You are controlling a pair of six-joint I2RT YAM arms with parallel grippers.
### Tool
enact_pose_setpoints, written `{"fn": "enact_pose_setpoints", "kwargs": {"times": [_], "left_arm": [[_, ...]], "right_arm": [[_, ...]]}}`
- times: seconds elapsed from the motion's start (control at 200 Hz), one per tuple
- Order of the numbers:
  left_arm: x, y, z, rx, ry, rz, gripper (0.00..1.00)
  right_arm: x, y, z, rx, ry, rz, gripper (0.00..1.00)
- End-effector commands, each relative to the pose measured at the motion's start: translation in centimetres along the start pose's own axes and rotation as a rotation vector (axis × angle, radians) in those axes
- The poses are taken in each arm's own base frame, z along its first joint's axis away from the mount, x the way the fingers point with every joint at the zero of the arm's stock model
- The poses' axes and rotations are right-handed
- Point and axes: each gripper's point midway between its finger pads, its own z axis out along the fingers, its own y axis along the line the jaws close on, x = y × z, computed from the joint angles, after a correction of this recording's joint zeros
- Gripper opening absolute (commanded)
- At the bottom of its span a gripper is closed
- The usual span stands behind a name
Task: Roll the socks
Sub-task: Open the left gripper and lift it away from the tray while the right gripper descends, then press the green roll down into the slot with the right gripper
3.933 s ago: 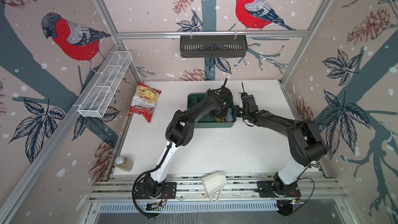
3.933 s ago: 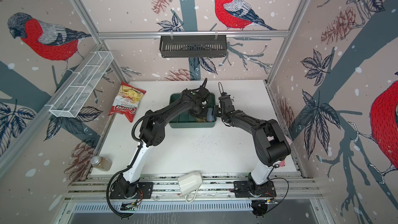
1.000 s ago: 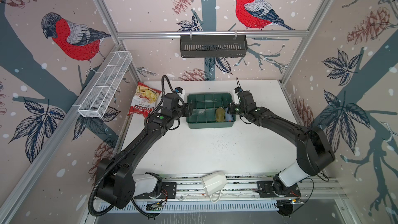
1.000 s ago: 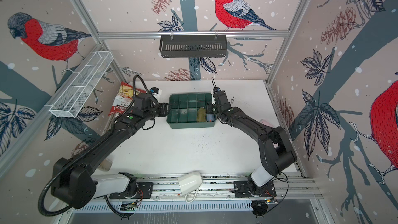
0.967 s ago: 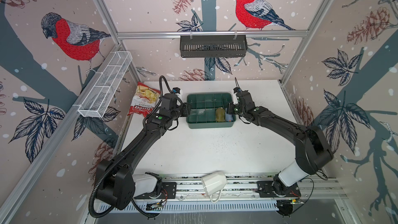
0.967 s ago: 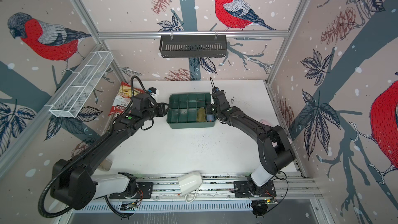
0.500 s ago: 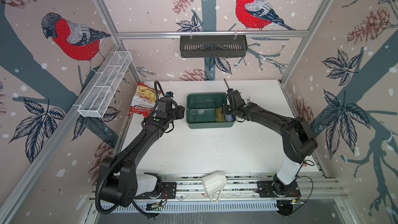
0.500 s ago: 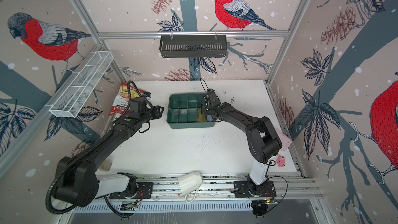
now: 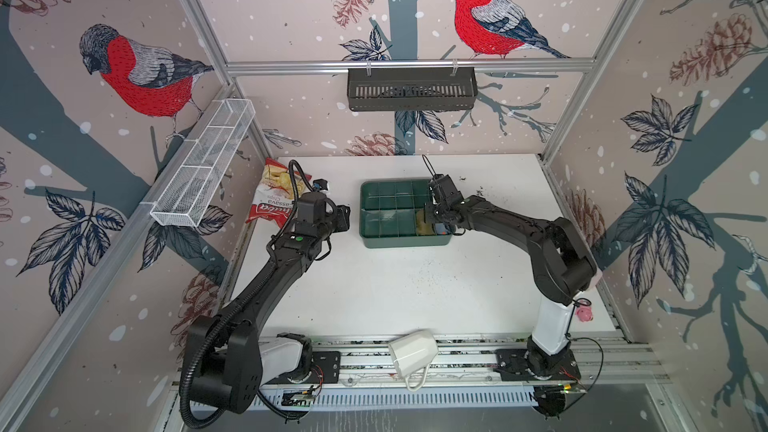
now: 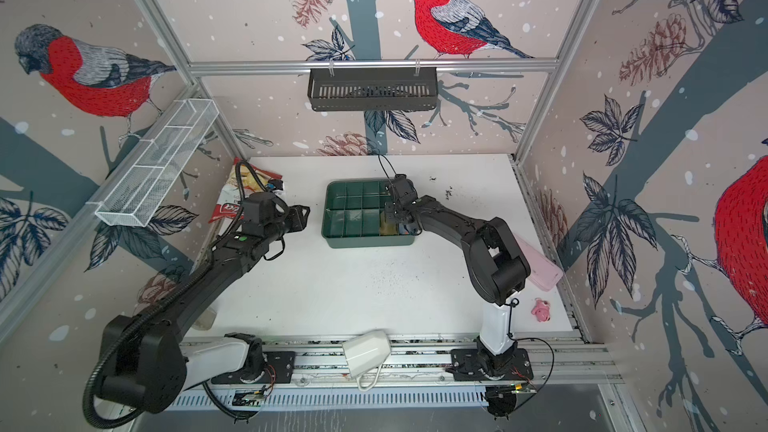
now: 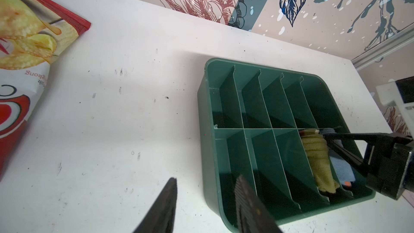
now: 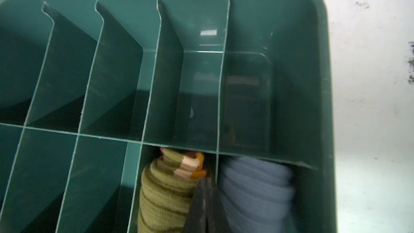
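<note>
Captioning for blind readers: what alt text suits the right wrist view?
Rolled olive-green socks sit in one compartment of a green divided tray, with a blue-grey sock roll in the next compartment. The shut right gripper points at the divider between them.

The robot has two arms. The left arm [image 9: 270,280] and the right arm [image 9: 511,222] are both black. They are made of thick, smooth, rounded pieces. Each one has a white piece [image 9: 550,322] near the bottom and stands on a flat black plate [image 9: 536,361]. A bumpy black hose [image 9: 182,388] goes along the left arm, and a small green dot [image 9: 297,238] sits on it. A thin black wire [image 9: 428,165] sticks up from the end of the right arm. The left gripper [image 11: 207,178] has two black pointed fingers [image 11: 246,198], one with fine ridges. The right gripper [image 12: 205,183] has long, thin black fingers.
</note>
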Motion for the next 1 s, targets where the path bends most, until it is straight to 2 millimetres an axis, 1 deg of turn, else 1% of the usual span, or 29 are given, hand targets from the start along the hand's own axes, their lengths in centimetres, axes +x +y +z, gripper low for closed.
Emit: {"fn": "enact_pose_setpoints", "kwargs": {"times": [0.0,0.2,0.32,0.39,0.43,0.475,0.615,0.685,0.735,0.805,0.926,0.996], "left_arm": [[-1.2,0.0,-0.2,0.003,-0.053,0.011,0.45],[-1.1,0.2,-0.3,0.002,-0.051,0.015,0.46],[-1.0,0.2,-0.2,0.007,-0.047,0.013,0.46],[-0.9,0.1,-0.1,0.013,-0.042,0.013,0.46],[-0.9,0.1,-0.1,0.012,-0.04,0.013,0.46],[-0.9,0.1,0.0,0.014,-0.039,0.012,0.46],[-1.0,0.0,0.0,0.02,-0.04,0.011,0.46],[-1.1,-0.1,0.0,0.026,-0.038,0.01,0.46],[-1.2,-0.2,0.0,0.029,-0.039,0.011,0.46],[-1.3,-0.2,0.0,0.027,-0.039,0.012,0.46],[-1.5,-0.3,-0.1,0.028,-0.042,0.014,0.46],[-1.5,-0.4,0.0,0.03,-0.04,0.016,0.46]], "right_arm": [[0.4,0.3,0.4,0.0,0.023,0.002,0.03],[0.5,0.4,1.6,-0.009,0.035,0.008,0.04],[0.3,0.1,2.2,-0.014,0.031,0.018,0.05],[-0.1,0.1,2.1,-0.016,0.023,0.02,0.06],[-0.3,0.1,1.7,-0.017,0.014,0.016,0.07],[-0.6,0.0,1.2,-0.016,0.003,0.014,0.11],[-2.0,0.1,-2.3,-0.037,-0.06,0.004,0.27],[-2.3,0.3,-4.0,-0.05,-0.078,-0.01,0.29],[-1.9,0.7,-4.7,-0.07,-0.067,-0.028,0.28],[-1.0,1.5,-5.4,-0.1,-0.038,-0.059,0.23],[1.9,3.5,-5.2,-0.21,0.074,-0.11,0.17],[3.0,4.3,-5.0,-0.252,0.112,-0.12,0.12]]}}
